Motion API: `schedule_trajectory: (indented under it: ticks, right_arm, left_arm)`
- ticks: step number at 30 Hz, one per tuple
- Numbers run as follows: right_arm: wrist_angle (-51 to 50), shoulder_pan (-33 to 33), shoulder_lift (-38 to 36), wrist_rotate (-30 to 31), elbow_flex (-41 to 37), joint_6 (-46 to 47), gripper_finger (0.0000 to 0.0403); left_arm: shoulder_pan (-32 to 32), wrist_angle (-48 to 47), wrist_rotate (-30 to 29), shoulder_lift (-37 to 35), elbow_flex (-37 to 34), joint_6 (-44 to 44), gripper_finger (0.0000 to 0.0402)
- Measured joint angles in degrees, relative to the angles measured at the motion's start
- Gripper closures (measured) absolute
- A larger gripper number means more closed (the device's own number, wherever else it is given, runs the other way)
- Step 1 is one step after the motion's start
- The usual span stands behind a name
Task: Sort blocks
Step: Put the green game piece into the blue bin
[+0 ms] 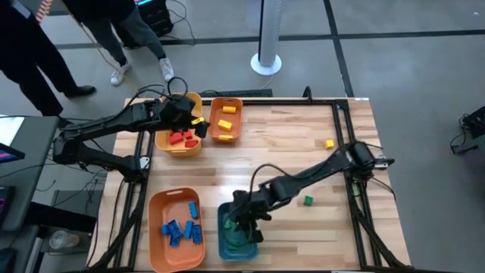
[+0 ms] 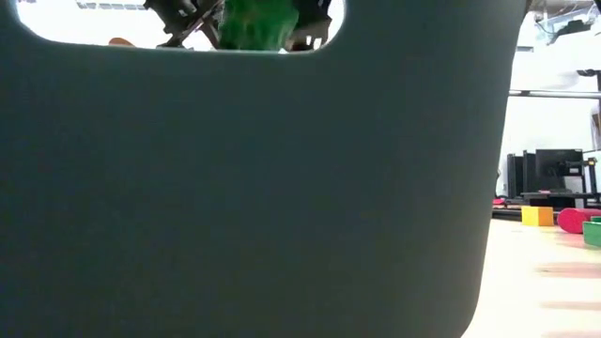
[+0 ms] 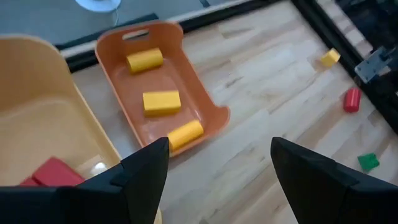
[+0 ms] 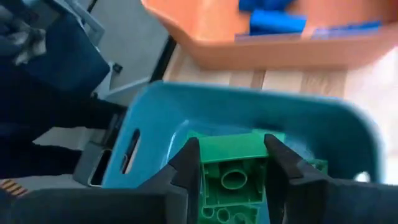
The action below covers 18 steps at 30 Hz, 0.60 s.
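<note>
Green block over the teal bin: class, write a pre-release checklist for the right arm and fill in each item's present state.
1. Right end effector grips the green block: ok.
2. Block above the teal bin: ok.
3. Bin holds green blocks only: cannot tell.
4. Left end effector away, open, near the yellow bin: ok.
5. All loose blocks sorted: not ok; a green one and a yellow one lie on the table.

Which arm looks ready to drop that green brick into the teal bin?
Right. The right gripper holds the green brick directly above the teal bin. The left gripper is open over the far bins.
</note>
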Motion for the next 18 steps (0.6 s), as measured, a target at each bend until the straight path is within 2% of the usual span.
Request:
schedule_trajectory:
  ticks: [4,10,14,16,18]
  right_arm:
    - [0.01,0.36,2.43,-0.07,0.58,2.07,0.0268]
    - [-1.76,-0.15,2.16,-0.07,0.6,3.89,0.0214]
    - [-2.66,-0.96,0.74,-0.08,0.6,3.91,0.0181]
    - [-5.55,-1.05,-0.36,-0.01,0.6,3.87,0.0171]
    - [-12.58,-0.89,-2.48,1.61,0.6,3.71,0.0168]
  left_arm:
    - [-2.13,-1.87,-0.09,0.02,0.0,-0.88,0.0127]
    - [-5.4,-1.89,-4.01,0.02,0.0,-1.49,0.0127]
    - [-5.77,-1.88,-4.59,0.0,0.0,-1.65,0.0127]
    - [-5.75,-1.91,-4.58,0.01,0.0,-1.77,0.0127]
    - [-6.01,-1.96,-4.19,0.0,0.0,-2.06,0.0127]
